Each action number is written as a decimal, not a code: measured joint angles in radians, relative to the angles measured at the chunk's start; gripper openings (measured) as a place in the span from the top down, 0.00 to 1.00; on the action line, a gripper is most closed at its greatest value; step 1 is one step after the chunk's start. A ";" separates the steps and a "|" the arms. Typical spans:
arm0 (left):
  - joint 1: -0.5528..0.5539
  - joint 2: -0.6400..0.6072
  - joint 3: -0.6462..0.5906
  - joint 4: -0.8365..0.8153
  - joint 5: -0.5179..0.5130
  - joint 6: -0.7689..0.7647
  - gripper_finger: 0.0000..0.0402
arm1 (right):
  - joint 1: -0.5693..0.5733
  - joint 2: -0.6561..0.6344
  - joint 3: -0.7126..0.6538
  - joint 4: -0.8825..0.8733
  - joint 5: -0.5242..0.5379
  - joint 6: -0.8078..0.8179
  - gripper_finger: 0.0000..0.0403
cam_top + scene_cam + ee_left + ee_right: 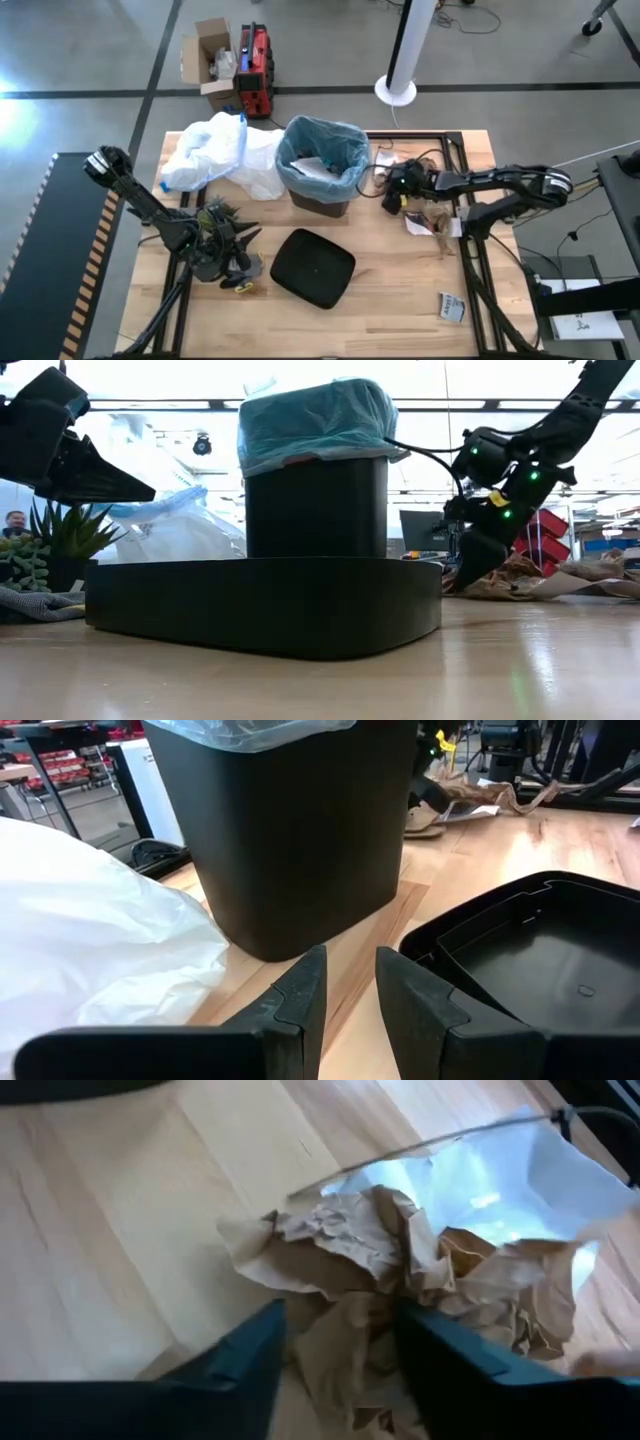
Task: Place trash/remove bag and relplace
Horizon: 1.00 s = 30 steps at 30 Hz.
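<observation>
Trash: crumpled brown paper pieces (pixel 400 1280) are seen lying on the table to the right of the bin, with a white sheet (pixel 500 1180) partly under them; in the high view they (pixel 432 218) lie just beside the right arm's wrist. A small printed packet (pixel 452 306) is seen well apart, near the table's front right corner.
Right gripper: the right gripper (pixel 335 1345) is held low over the brown paper, its two dark fingers (pixel 250 1350) apart with a fold of paper between them; whether the paper is pinched cannot be told. In the high view it (pixel 392 195) is placed between the bin and the paper pile.
Bag: a thin, crinkly, light-blue plastic liner (pixel 322 143) is fitted in the bin, its edge folded over the rim; white and brown pieces are seen inside.
Bin: a black rectangular plastic bin (pixel 316 505) is stood upright at the table's middle rear.
Lid: a flat black rounded-square lid (pixel 312 267) is laid on the table in front of the bin, apart from it.
White bag: a white translucent plastic bag (pixel 215 152) is heaped to the left of the bin, touching it.
Left gripper: the left gripper (pixel 350 990) is held near the table's front left, pointed toward the bin, its fingers (pixel 300 995) narrowly apart with nothing between them.
Plant: a small green spiky plant (pixel 62 535) is seen near the left arm.
Table: a light wooden table top (pixel 400 320) carries everything.
</observation>
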 joint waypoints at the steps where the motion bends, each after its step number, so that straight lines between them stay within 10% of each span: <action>1: 0.000 0.000 0.000 0.003 0.000 -0.001 0.81 | 0.000 0.006 -0.002 0.012 0.000 -0.002 0.69; 6: 0.000 -0.002 0.000 0.006 0.000 -0.003 0.81 | 0.047 -0.040 -0.002 -0.014 0.000 -0.015 0.97; 20: 0.002 -0.006 -0.001 -0.004 -0.022 0.017 0.81 | 0.475 -0.469 0.234 -0.449 0.084 0.074 1.00; 30: 0.002 -0.012 -0.001 0.002 -0.035 0.030 0.81 | 0.496 -0.385 0.309 -0.502 0.193 0.138 0.97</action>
